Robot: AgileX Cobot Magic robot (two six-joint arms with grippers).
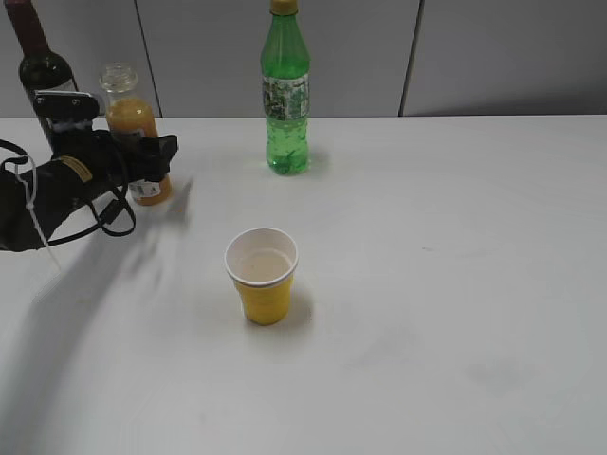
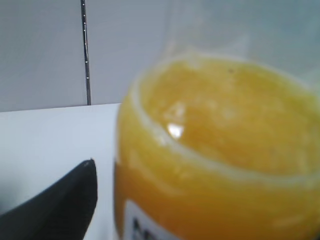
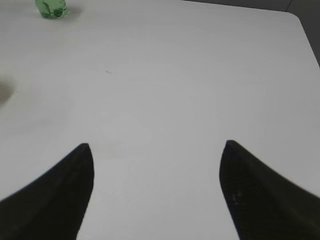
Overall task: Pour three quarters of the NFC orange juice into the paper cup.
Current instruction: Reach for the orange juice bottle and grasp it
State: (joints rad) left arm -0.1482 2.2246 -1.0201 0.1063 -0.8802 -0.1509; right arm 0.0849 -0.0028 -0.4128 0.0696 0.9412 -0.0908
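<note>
The NFC orange juice (image 1: 133, 123) is a small clear capless bottle with orange liquid, standing at the far left of the table. My left gripper (image 1: 152, 163) reaches around its lower half. In the left wrist view the bottle (image 2: 220, 150) fills the frame, and one black finger (image 2: 70, 200) sits beside it with a narrow gap; the other finger is hidden. The paper cup (image 1: 262, 275), yellow with a white inside, stands upright in the middle, apart from both grippers. My right gripper (image 3: 157, 150) is open and empty over bare table, outside the exterior view.
A tall green soda bottle (image 1: 285, 90) stands at the back centre; its base shows in the right wrist view (image 3: 50, 8). A dark wine bottle (image 1: 40, 57) stands behind the left arm, close to the juice. The white table (image 1: 455, 284) meets a grey wall behind.
</note>
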